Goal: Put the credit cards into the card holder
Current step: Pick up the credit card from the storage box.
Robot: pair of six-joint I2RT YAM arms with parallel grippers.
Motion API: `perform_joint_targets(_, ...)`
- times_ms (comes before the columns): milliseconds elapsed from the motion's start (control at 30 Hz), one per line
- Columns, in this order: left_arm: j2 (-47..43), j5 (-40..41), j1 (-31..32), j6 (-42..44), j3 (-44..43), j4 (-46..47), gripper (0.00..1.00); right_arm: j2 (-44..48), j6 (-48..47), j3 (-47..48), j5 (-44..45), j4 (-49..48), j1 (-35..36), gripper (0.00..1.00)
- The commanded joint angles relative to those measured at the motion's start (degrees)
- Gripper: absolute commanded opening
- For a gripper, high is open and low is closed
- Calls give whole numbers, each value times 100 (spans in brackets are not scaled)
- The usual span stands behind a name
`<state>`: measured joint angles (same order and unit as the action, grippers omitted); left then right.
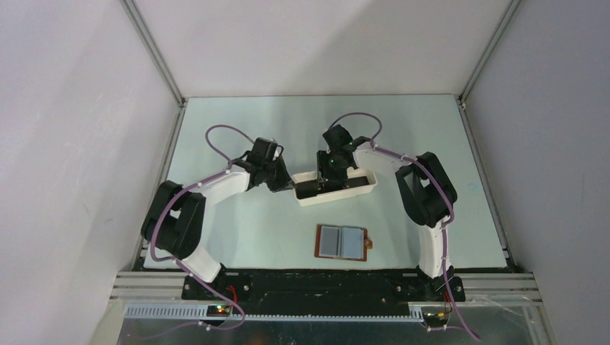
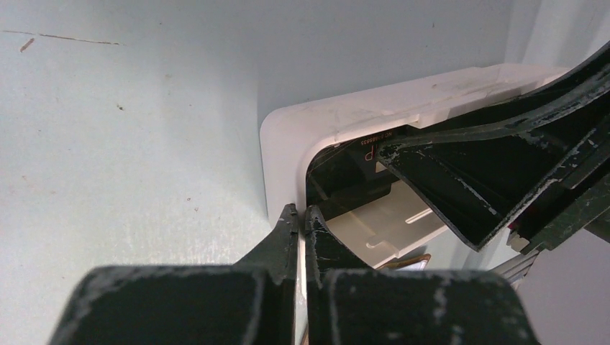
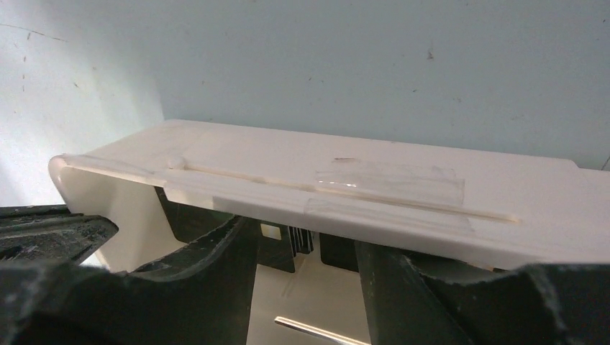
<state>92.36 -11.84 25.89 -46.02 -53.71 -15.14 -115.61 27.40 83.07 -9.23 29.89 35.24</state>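
Left gripper (image 2: pixel 301 215): clenched on tray (image 2: pixel 288 129) end wall.
Right gripper (image 3: pixel 306 266): released, inside tray, over cards (image 3: pixel 277 248).
Wallet (image 1: pixel 343 242): open on surface (image 1: pixel 252 230).

Top cam overhead, looking down on table (image 1: pixel 252 233); both wrist cams close-up on white tray (image 1: pixel 338 196), shared w/ top

The tray (image 1: pixel 368 185) by the black right gripper (image 1: pixel 330 175) was white. The card holder (image 1: pixel 342 242) was brown with grey pockets.
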Motion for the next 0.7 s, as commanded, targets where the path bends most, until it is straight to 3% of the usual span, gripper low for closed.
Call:
perform_joint_targets(0, 247, -64, 144, 196, 107, -277, 0, -68, -96, 41, -54, -60, -7, 48)
perform_joint_targets(133, 267, -67, 149, 199, 108, -276, 0, -94, -53, 120, -212, -155, 56, 29)
perform_joint_targets(667, 318, -103, 158, 207, 88, -279, 0, 69, -273, 746, 37, 344, 456, 6)
